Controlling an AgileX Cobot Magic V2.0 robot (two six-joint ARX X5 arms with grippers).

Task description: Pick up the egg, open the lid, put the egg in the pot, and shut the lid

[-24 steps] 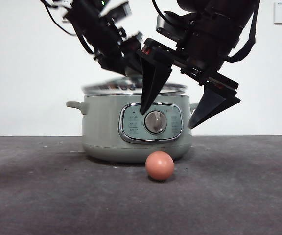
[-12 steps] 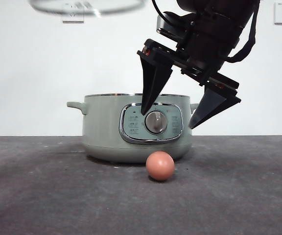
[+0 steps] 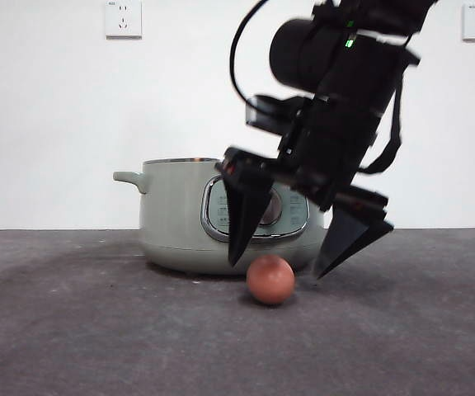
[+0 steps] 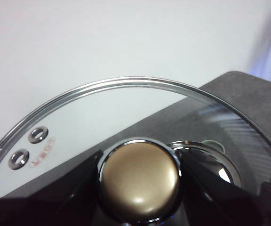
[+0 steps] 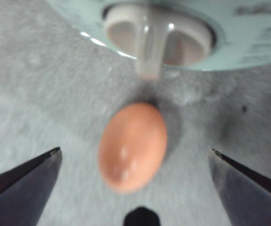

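Note:
The orange-brown egg [image 3: 270,279] lies on the dark table just in front of the sage-green pot [image 3: 176,214], which stands open without its lid. My right gripper [image 3: 275,269] is open and low over the egg, one jaw on each side, not touching it. In the right wrist view the egg [image 5: 133,147] lies between the open jaws of the right gripper [image 5: 134,151], below the pot's dial [image 5: 156,35]. My left gripper [image 4: 139,188] is shut on the knob [image 4: 139,181] of the glass lid [image 4: 126,84] and holds it aloft, out of the front view.
The dark grey table [image 3: 72,330] reaches to a white wall with two sockets [image 3: 123,18]. The pot's side handle [image 3: 127,177] sticks out on the left. The right arm's body hangs in front of the pot's control panel [image 3: 213,210].
The left gripper lifted the lid off the pot and carried it up out of the front view. The right gripper came down from level with the pot's panel to straddle the egg.

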